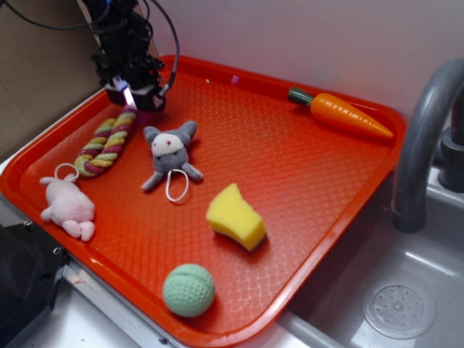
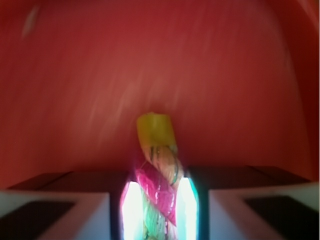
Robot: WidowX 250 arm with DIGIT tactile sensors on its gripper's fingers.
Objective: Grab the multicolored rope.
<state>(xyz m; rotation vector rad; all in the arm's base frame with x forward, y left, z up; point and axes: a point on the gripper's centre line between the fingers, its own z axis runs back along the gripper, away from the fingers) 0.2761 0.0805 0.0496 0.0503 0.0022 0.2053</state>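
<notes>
The multicolored rope (image 1: 106, 144) lies bent double on the orange tray (image 1: 304, 167) near its far left corner, striped yellow-green, pink and white. My gripper (image 1: 133, 97) stands over the rope's far end. In the wrist view the rope (image 2: 157, 165) sits squeezed between the two lit fingers (image 2: 131, 210), its yellow tip sticking out past them. The gripper (image 2: 157, 212) is shut on the rope.
A grey plush bunny (image 1: 171, 154) lies just right of the rope. A pink plush (image 1: 67, 206) sits at the tray's left edge, a yellow sponge (image 1: 235, 217) and green ball (image 1: 189, 289) toward the front, a plastic carrot (image 1: 343, 113) at the back right. A grey faucet (image 1: 424, 138) and sink (image 1: 391, 290) stand right.
</notes>
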